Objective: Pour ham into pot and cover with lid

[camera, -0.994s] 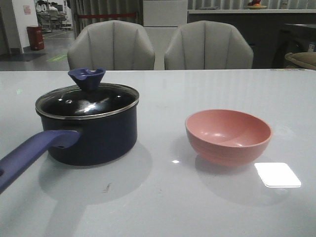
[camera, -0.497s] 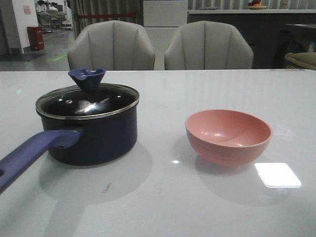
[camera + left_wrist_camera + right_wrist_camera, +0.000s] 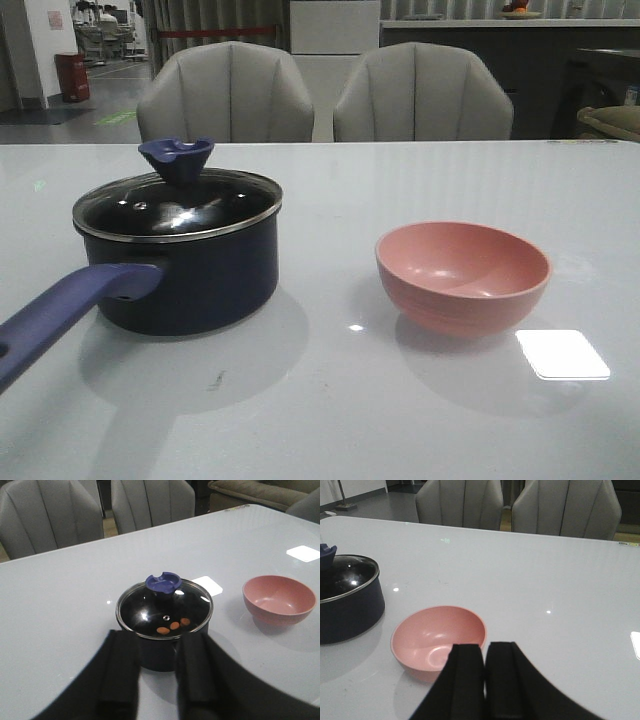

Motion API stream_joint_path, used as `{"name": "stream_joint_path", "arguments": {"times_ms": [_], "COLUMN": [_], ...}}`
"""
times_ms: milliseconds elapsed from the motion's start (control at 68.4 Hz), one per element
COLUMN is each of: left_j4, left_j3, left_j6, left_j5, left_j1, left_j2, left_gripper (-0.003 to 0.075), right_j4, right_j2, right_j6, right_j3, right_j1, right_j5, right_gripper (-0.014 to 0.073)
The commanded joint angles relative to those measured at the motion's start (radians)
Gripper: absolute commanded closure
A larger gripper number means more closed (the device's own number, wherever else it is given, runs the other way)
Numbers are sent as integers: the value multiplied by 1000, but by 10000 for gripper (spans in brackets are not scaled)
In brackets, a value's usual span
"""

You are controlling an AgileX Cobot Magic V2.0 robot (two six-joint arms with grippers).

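The orange-pink ham chunks (image 3: pixel 174 625) lie inside the dark navy saucepan (image 3: pixel 190 275) under its seated clear glass lid (image 3: pixel 178 200); the round pink bowl (image 3: pixel 462 275) is empty. The left gripper (image 3: pixel 156 672) is parted and holds nothing, the right gripper (image 3: pixel 485 677) is closed and empty, and I judge both should simply stay clear.

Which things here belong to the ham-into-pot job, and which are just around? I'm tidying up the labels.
Job:
pot
lid, sitting on the pot
ham, seen through the glass inside the pot
pink bowl, empty

Just around:
two grey chairs behind the table
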Motion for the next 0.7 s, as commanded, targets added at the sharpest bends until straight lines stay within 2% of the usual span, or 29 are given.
{"name": "stream_joint_path", "arguments": {"times_ms": [0,570,687], "left_j4": [-16,-15,-12], "left_j3": [-19,-2,63], "left_j6": [0,0,-21], "left_j5": [-101,-115,-169], "left_j1": [-9,-7,79], "left_j2": [-4,-4,-9], "left_gripper": [591,608,608], "right_j4": [3,3,3], "right_j2": [7,7,7], "right_j6": [-11,-11,-11], "right_j3": [-28,-28,-28], "right_j1": [1,1,1], "right_j5": [-83,-83,-83], "right_gripper": [427,427,427]}}
